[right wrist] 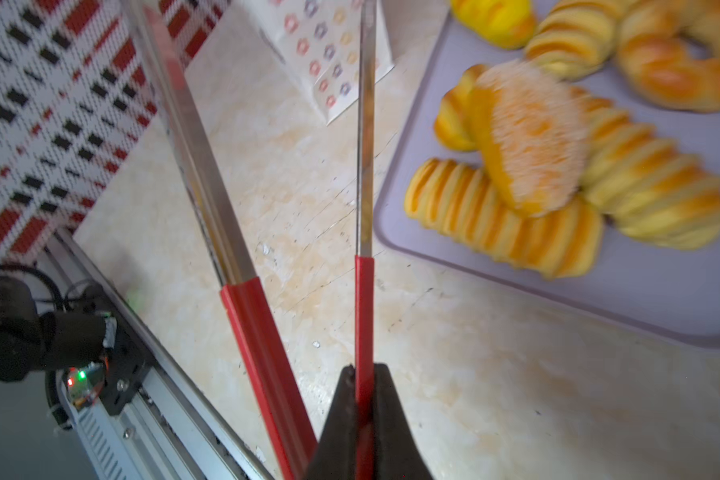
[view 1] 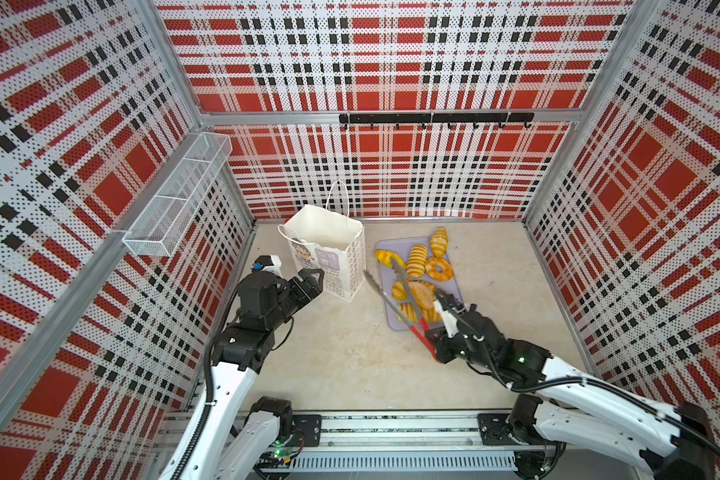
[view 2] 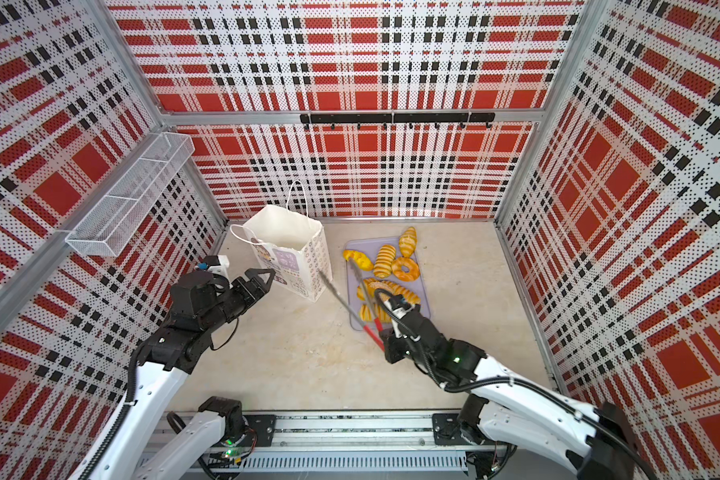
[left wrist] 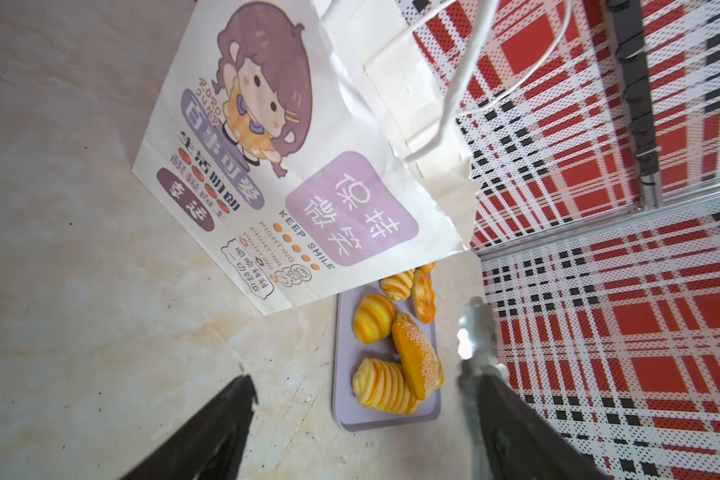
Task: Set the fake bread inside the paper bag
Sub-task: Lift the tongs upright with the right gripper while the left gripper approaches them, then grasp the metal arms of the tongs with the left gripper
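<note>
Pinches a single red handle of the metal tongs [right wrist: 364, 174] in the right gripper [right wrist: 364, 376], clamped tight on it, leaving the other handle free and the blades splayed wide over the tabletop [right wrist: 474, 395], one reaching over the tray, the other angled toward the bag. Probably grips that far back for reach, holding the bulky wrist clear of the crowded lilac tray [right wrist: 661, 299] and sending only thin steel toward the fake bread [view 1: 416, 261]. Cannot, by the look of it, squeeze the blades together from a one-handle hold; likely calls for a regrip across both handles. Poses the left gripper [view 1: 312, 277] wide apart and empty, just beside the printed face of the paper bag [view 1: 329, 257], apparently to steady it. Shows every visible pastry on the tray, none seen inside the bag: sesame bun [right wrist: 528, 137] piled atop ridged loaves [right wrist: 495, 216] nearest the tongs, ring donut [view 1: 438, 269] and croissant [view 1: 385, 257] farther back. Stands the bag upright, mouth open upward, close beside the tray, presumably to shorten each carry.
</note>
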Motion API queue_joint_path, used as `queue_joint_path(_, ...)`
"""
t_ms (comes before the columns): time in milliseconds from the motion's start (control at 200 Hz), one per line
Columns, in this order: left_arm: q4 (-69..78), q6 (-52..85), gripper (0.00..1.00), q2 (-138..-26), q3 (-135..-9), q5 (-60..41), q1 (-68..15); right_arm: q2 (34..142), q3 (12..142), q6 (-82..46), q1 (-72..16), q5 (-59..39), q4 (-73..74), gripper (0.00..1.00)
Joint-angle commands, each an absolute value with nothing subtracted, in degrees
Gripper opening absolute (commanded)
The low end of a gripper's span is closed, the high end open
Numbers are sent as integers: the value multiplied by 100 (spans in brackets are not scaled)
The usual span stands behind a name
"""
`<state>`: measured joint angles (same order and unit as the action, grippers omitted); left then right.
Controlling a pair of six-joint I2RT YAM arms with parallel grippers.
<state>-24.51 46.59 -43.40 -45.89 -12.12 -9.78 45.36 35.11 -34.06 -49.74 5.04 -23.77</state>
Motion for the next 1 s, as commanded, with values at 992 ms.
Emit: queue_joint_path(992, 3463, 5940, 81, -7172, -5111, -560, -4983, 5760, 6418, -4002, -3989, 703, -2338, 0)
